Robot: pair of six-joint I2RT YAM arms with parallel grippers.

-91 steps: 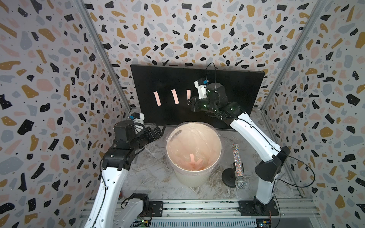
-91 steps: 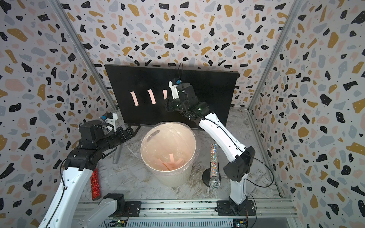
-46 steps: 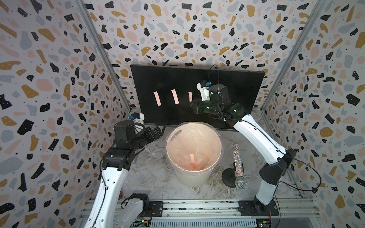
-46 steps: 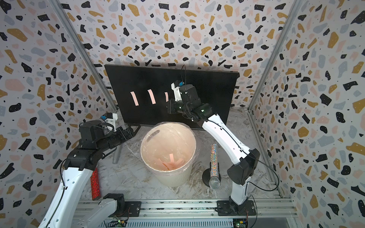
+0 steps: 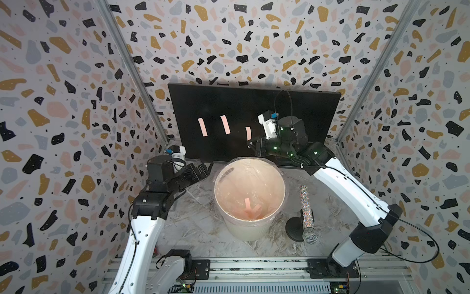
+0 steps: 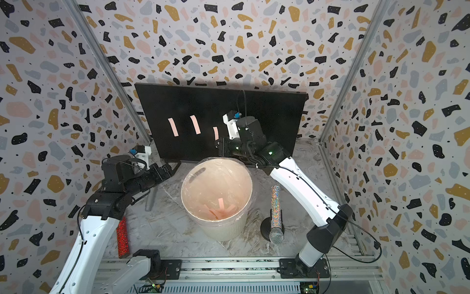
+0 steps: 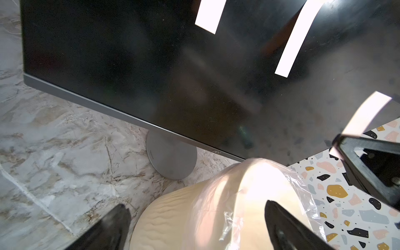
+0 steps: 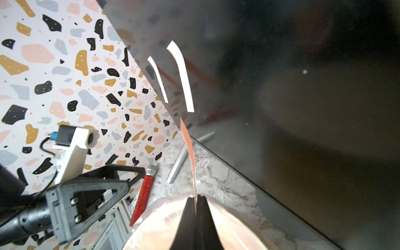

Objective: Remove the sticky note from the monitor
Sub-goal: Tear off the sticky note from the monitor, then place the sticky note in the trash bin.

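Observation:
The monitor (image 5: 254, 101) (image 6: 203, 101) stands dark at the back, with two pink sticky notes (image 5: 202, 126) (image 5: 225, 124) flat on its screen. A third sticky note (image 5: 248, 133) (image 8: 188, 149) is pinched at its lower end by my right gripper (image 5: 250, 146) (image 8: 195, 198), which is shut on it. That note (image 7: 365, 112) bows away from the screen, and its far end has come off the glass. My left gripper (image 5: 206, 168) (image 7: 195, 205) is open and holds nothing, low by the monitor's left bottom edge and beside the bin.
A white bin (image 5: 254, 229) (image 6: 223, 231) lined with clear plastic stands in front of the monitor, with several pink notes in it. A glittery microphone (image 5: 306, 213) on a stand is to its right. A red glitter microphone (image 6: 122, 236) and a silver tube (image 6: 151, 198) lie left.
My right gripper has drawn down and slightly right, away from the screen, taking the whole note with it. The left arm has stayed still.

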